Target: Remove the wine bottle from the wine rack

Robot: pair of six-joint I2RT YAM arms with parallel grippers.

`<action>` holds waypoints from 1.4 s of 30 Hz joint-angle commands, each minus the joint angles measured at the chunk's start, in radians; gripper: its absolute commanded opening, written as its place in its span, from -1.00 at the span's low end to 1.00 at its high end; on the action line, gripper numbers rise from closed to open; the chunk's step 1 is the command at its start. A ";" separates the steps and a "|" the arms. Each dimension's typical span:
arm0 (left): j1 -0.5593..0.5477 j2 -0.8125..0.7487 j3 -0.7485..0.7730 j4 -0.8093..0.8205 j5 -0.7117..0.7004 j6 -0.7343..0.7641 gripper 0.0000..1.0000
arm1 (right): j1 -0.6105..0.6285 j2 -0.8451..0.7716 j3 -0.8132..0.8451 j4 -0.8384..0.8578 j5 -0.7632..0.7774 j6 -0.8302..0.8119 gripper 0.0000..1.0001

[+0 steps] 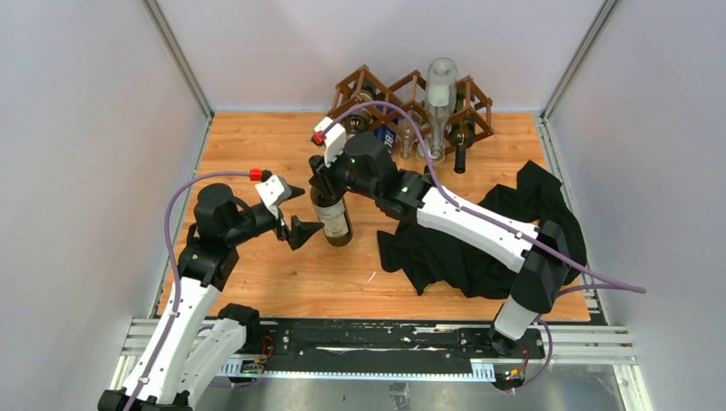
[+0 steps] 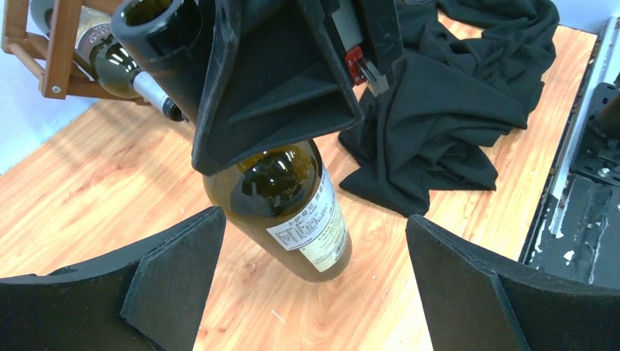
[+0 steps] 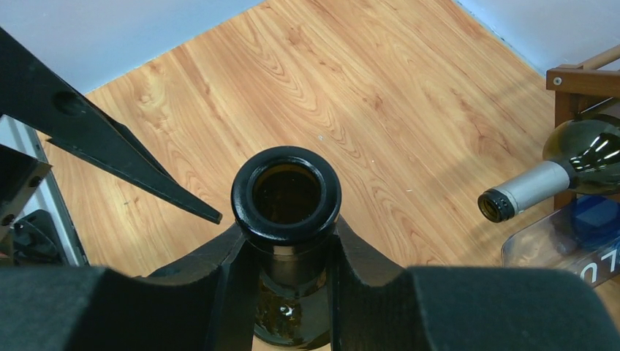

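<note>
A dark green wine bottle (image 1: 332, 218) with a pale label stands upright at the table's middle left, clear of the dark brown lattice wine rack (image 1: 411, 94) at the back. Its base is at the wood surface. My right gripper (image 1: 324, 184) is shut on the bottle's neck, just under the open mouth (image 3: 286, 194). My left gripper (image 1: 300, 214) is open and empty just left of the bottle's body (image 2: 292, 212), its fingers apart from the glass. The rack also shows in the left wrist view (image 2: 58, 44) and the right wrist view (image 3: 581, 80).
A crumpled black cloth (image 1: 496, 231) lies right of the bottle under the right arm. A tall clear bottle (image 1: 441, 103) stands in front of the rack. The rack holds other bottles, one with a silver neck (image 3: 541, 183). Grey walls close in the left, back and right.
</note>
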 commanded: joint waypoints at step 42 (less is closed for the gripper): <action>0.090 0.138 0.030 -0.048 -0.068 0.056 1.00 | 0.004 -0.152 -0.411 0.445 0.071 0.052 0.77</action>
